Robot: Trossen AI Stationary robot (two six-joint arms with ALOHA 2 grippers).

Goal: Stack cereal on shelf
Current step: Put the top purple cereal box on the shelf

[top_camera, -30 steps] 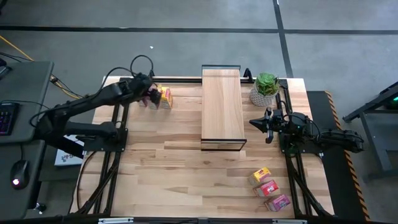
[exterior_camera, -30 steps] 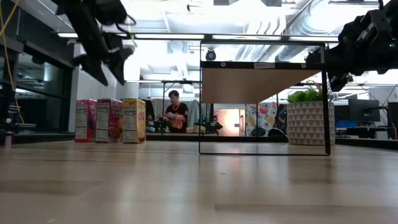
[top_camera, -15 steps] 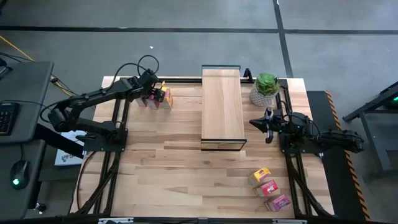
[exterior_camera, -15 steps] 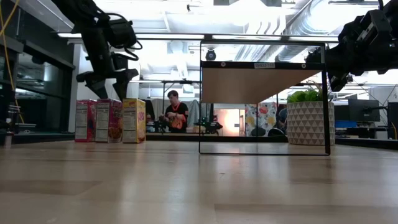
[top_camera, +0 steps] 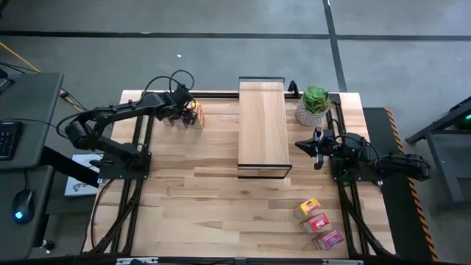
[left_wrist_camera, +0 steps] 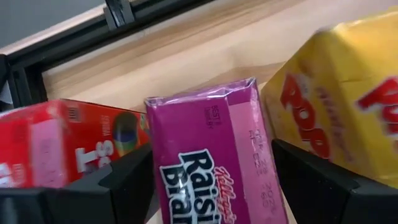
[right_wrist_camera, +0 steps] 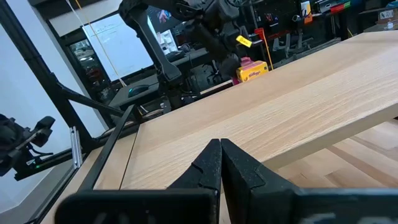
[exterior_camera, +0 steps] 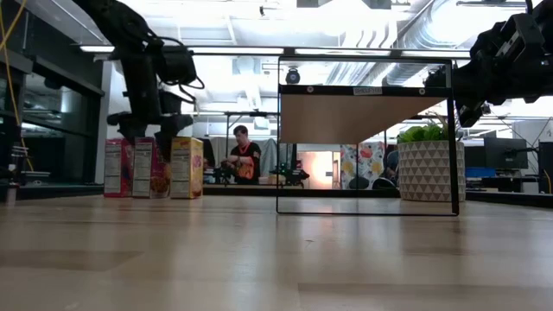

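Three cereal boxes stand upright in a row on the table at the far left: red [left_wrist_camera: 56, 143], pink [left_wrist_camera: 211, 149] and yellow [left_wrist_camera: 339, 99]; the row also shows in the high view [top_camera: 188, 116]. My left gripper [top_camera: 180, 112] is open and points down over the row. Its two fingers stand on either side of the pink box's top [exterior_camera: 151, 142]; I cannot tell whether they touch it. My right gripper [top_camera: 300, 145] is shut and empty, level beside the right side of the shelf [top_camera: 263, 125].
A potted plant [top_camera: 315, 104] stands at the far right, beside the shelf. Three more boxes, yellow [top_camera: 308, 207], red [top_camera: 316, 222] and pink [top_camera: 329, 239], lie at the near right. A person [exterior_camera: 244, 155] sits in the room beyond the table.
My left gripper has come down from well above the row of boxes to the level of their tops, over the middle pink box. The boxes have stayed where they were.
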